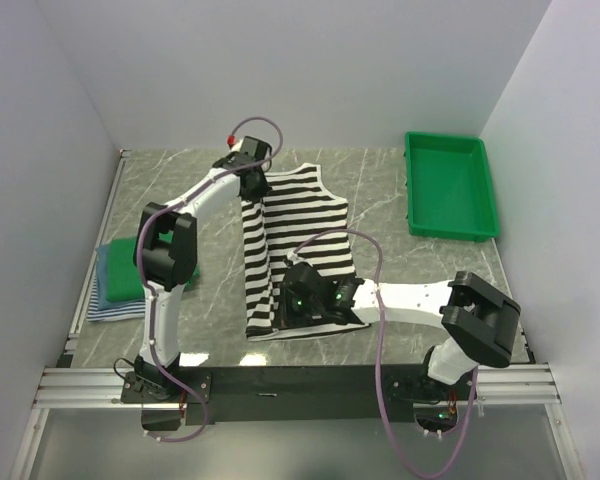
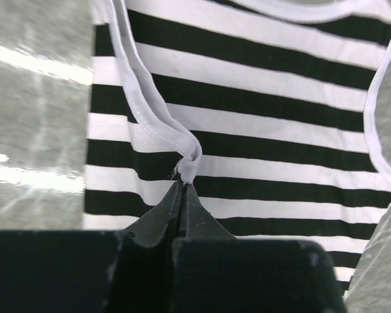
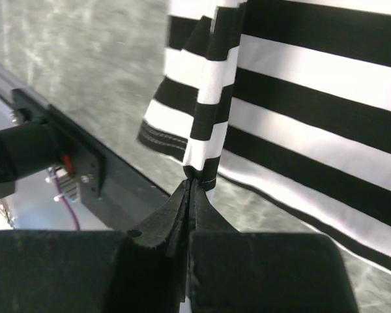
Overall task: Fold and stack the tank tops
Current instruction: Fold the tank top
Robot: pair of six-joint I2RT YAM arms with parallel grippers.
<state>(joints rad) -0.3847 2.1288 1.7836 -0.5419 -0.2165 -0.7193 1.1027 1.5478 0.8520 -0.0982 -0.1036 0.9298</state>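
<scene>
The left gripper (image 2: 182,184) is clamped on the white strap trim, and the right gripper (image 3: 191,182) on the hem, of the striped tank top (image 1: 305,215), which is laid in the middle of the table (image 1: 430,265). The cloth is judged light and limp, so it is best pinched at edges and corners.

Bin (image 1: 450,186) far right, folded stack (image 1: 120,272) left; bare tabletop (image 1: 380,200) beside bin.

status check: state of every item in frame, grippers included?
left gripper: jaws shut on the white strap trim of the black-and-white striped tank top.
right gripper: jaws shut on that top near its hem.
black-and-white striped tank top: one long edge lifted, partly folded, the rest lying flat.
green tank top: folded, top of the left stack.
blue-white striped tank top: folded, under the green one.
green bin: upright, empty.
</scene>
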